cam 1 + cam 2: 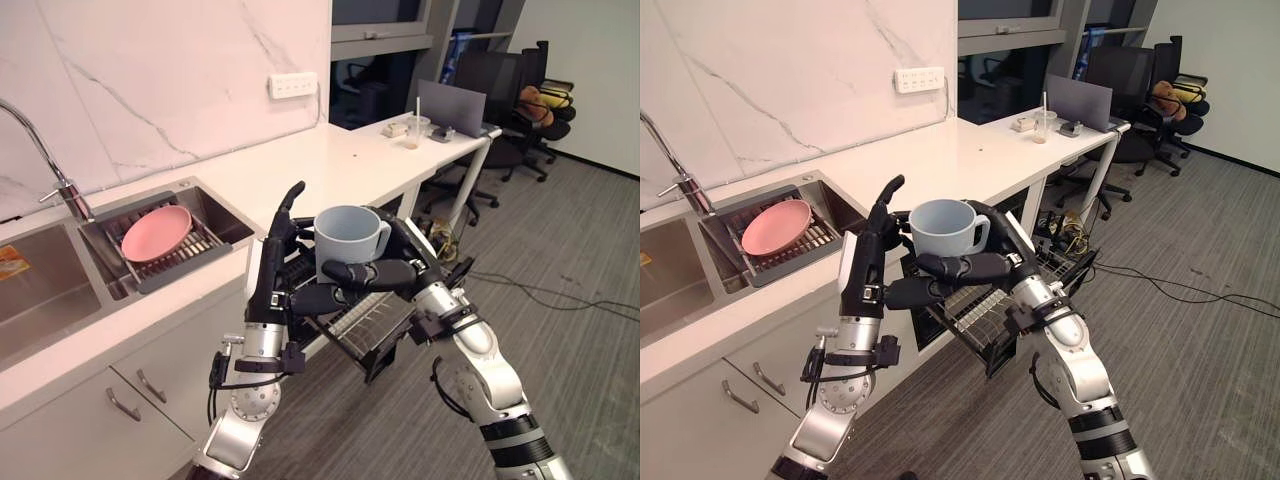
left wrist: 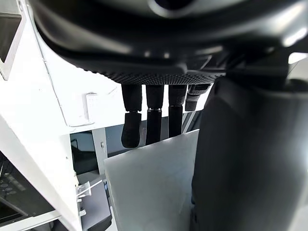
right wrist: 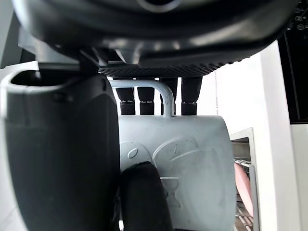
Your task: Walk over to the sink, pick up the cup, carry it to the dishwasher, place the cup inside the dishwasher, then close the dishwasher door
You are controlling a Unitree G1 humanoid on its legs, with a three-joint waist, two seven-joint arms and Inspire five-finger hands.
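A pale blue-grey cup [image 1: 348, 232] hangs upright in front of the counter edge, above the pulled-out dishwasher rack [image 1: 372, 318]. My right hand [image 1: 385, 272] is shut on the cup; in the right wrist view its fingers [image 3: 139, 100] reach behind the handle and the thumb presses the cup [image 3: 192, 159] wall. My left hand [image 1: 272, 262] stands beside the cup on its left, one finger pointing up, the others bent toward the cup, thumb reaching under the cup's base. The open dishwasher door [image 1: 992, 352] juts out low under the counter.
Left of the hands, a sink [image 1: 40, 285] with a faucet [image 1: 45, 160] adjoins a drain rack holding a pink plate [image 1: 156, 232]. The white counter [image 1: 300, 165] runs back to a desk with small items. Office chairs [image 1: 525, 110] stand far right. Grey carpet lies to the right.
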